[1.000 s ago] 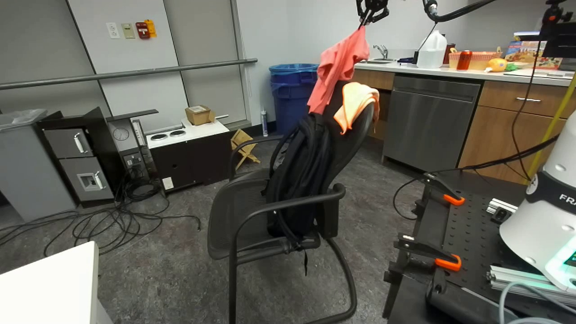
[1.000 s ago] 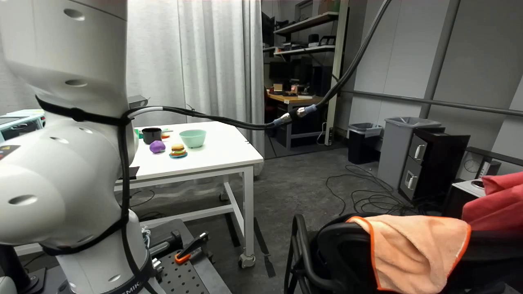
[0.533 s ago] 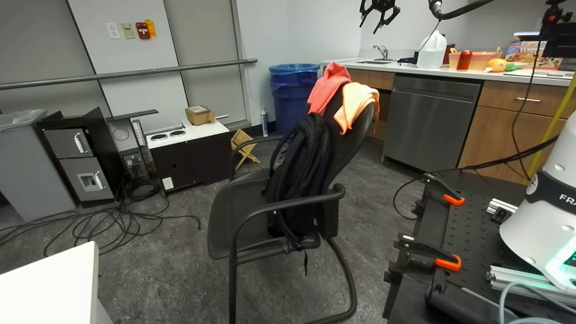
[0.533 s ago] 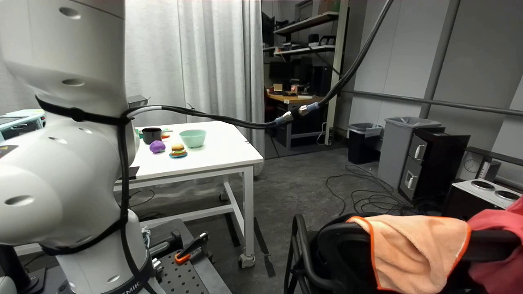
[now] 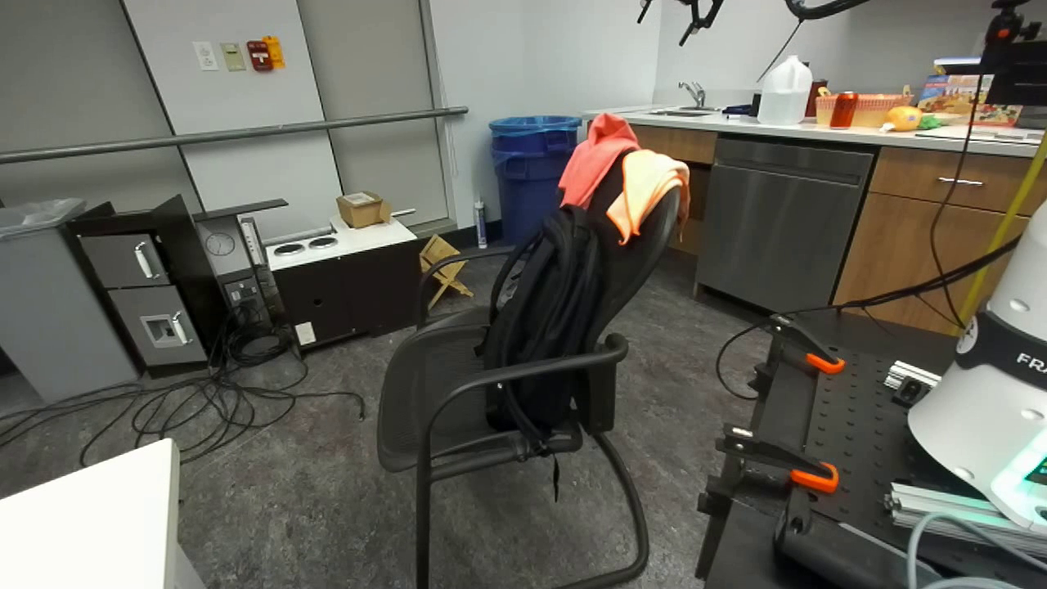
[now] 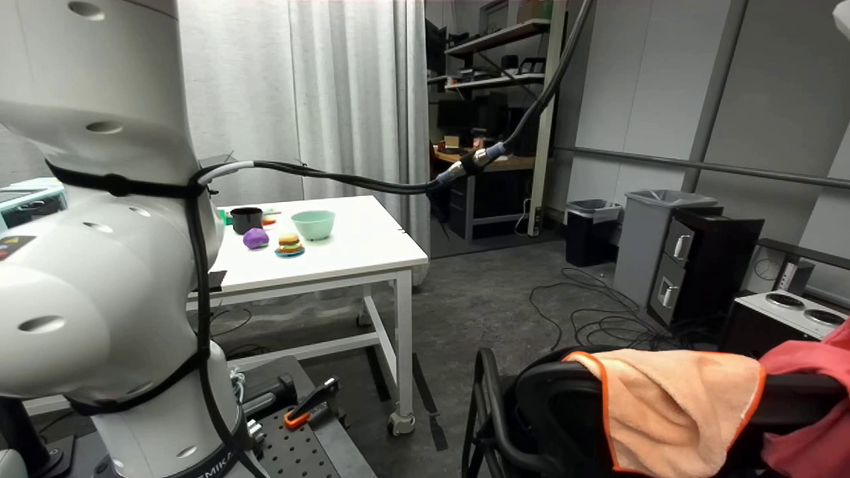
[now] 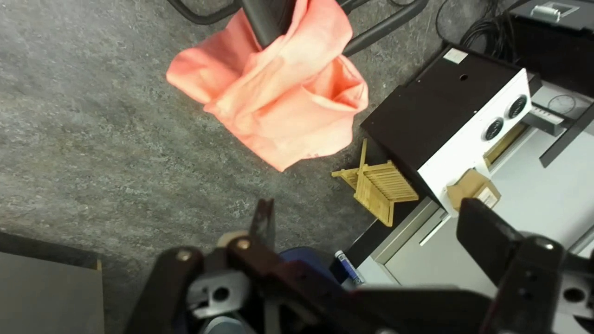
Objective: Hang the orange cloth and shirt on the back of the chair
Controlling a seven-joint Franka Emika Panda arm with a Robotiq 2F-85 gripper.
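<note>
The orange cloth (image 5: pixel 646 192) is draped over the top of the black chair (image 5: pixel 421 393) back; in an exterior view the same cloth (image 6: pixel 677 411) has a bright orange edge. Beside it the coral shirt (image 5: pixel 595 162) lies folded over the chair's top edge, and part of the shirt (image 6: pixel 813 382) is cut off by the frame. From the wrist view the shirt (image 7: pixel 287 106) hangs over the chair back, apart from my gripper (image 7: pixel 368 205). The fingers stand wide open with nothing between them. In an exterior view the gripper (image 5: pixel 664 29) is above the chair, partly out of frame.
A black backpack (image 5: pixel 548 319) rests on the chair seat against its back. Behind stand a blue bin (image 5: pixel 536 180) and a counter (image 5: pixel 736 123) with a jug and can. A white table (image 6: pixel 358 249) holds toy food and a bowl (image 6: pixel 313 224). Cables (image 5: pixel 221 401) lie on the floor.
My gripper has let go of the shirt's raised corner, opened and moved up. The shirt has dropped onto the chair back. The orange cloth has stayed put.
</note>
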